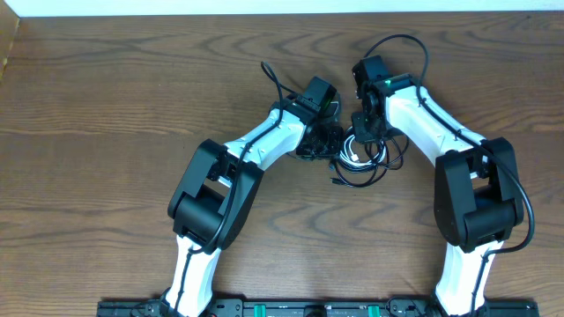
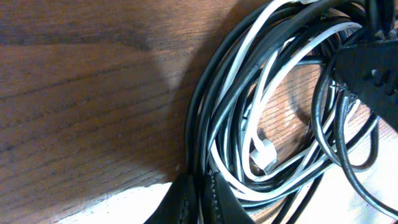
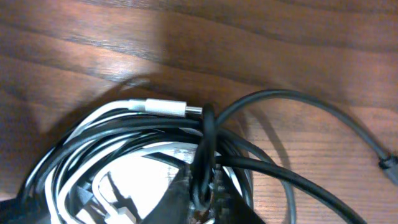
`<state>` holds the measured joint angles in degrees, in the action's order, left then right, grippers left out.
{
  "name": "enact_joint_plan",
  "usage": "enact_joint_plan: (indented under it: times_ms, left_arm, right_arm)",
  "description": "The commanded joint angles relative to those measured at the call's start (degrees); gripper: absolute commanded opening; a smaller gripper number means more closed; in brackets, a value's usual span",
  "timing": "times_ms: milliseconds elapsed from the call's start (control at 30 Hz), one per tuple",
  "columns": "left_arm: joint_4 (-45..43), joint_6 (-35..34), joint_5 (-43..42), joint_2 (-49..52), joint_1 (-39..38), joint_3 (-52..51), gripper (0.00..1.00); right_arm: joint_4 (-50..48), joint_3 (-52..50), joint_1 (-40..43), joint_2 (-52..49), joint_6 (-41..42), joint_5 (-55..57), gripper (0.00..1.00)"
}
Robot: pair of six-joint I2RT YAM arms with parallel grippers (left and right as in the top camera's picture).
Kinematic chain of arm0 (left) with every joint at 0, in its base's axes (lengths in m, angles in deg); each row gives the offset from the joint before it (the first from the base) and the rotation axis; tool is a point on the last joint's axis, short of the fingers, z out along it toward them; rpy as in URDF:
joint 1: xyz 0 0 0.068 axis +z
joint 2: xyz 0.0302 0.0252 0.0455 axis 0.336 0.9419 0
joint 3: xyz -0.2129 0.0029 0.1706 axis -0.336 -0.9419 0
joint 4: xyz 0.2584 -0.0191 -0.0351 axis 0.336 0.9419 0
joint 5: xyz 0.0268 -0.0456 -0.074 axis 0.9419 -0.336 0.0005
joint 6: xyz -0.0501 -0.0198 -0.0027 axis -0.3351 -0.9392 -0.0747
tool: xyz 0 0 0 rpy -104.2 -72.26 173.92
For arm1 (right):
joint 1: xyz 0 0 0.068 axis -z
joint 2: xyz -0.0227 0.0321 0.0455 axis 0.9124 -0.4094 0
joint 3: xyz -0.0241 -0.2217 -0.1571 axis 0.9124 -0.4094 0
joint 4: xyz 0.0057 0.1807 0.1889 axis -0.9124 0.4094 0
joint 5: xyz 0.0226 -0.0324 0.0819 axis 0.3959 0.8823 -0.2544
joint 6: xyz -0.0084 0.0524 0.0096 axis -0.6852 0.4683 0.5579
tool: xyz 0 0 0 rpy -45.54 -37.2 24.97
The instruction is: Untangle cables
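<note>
**Thin black and white cables [image 1: 363, 158] pinched from both sides**

I see the tangled bundle lying near the middle of the brown wooden table [image 1: 106, 106]. My left gripper [image 2: 199, 202] and right gripper [image 3: 204, 196] each clamp its black strands.

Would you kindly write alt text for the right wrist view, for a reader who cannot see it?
The right arm's fingers pinch a black cable looped around a coiled bundle of black and white cables on a wooden table. A white cable's silver plug shows at the bundle's upper edge.
</note>
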<state>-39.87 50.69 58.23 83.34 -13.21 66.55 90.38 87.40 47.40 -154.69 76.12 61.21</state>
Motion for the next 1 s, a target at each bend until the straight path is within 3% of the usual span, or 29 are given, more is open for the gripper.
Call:
enact_joint_plan:
  times_ms: [0, 200, 467, 800, 967]
  left_arm:
    - [1.33, 0.37, 2.49, 1.14, 0.02, -0.17, 0.08]
    - [1.31, 0.37, 2.49, 1.16, 0.02, -0.17, 0.08]
    - [1.97, 0.37, 2.49, 1.14, 0.02, -0.17, 0.08]
    - [2.27, 0.39, 2.73, 1.16, 0.02, -0.17, 0.08]
    - [2.29, 0.39, 2.78, 1.16, 0.02, -0.17, 0.08]
  right_arm:
    - [-0.09, -0.68, 0.94, 0.09, 0.68, 3.08, 0.01]
    - [0.74, -0.42, 0.66, 0.39, 0.52, 2.56, 0.01]
    - [2.34, 2.16, 1.03, 2.25, -8.02, -4.79, 0.01]
    - [3.19, 2.91, 3.58, 11.1, -14.32, -22.67, 0.01]
    - [4.35, 2.91, 6.47, 13.07, -19.21, -37.64, 0.01]
